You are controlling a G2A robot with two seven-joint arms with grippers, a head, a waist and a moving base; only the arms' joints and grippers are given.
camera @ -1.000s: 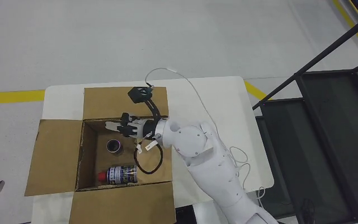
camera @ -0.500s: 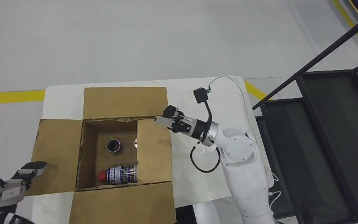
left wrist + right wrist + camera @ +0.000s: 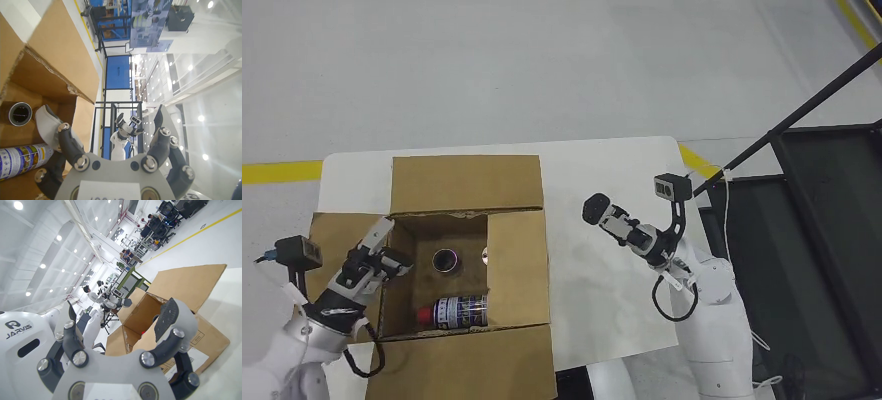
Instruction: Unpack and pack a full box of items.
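Note:
An open cardboard box (image 3: 467, 183) sits on the white table (image 3: 622, 170). Inside it stand a dark hollow cylinder (image 3: 447, 262) (image 3: 19, 113) and, lying on its side, a spray can with a red cap (image 3: 454, 312) (image 3: 22, 161). My left gripper (image 3: 387, 250) (image 3: 102, 117) hangs open and empty over the box's left edge, one finger (image 3: 47, 121) close to the cylinder. My right gripper (image 3: 594, 209) (image 3: 119, 313) is open and empty above the bare table, just right of the box (image 3: 170, 291).
Three of the box's flaps are folded outward; the right flap (image 3: 517, 265) lies inward over the right side of the opening. A small pale item (image 3: 485, 255) rests on the box floor. A dark metal frame (image 3: 802, 250) stands beyond the table's right edge.
My right gripper has come out of the box and moved right over the table. My left arm has come in from the lower left to the box's left edge.

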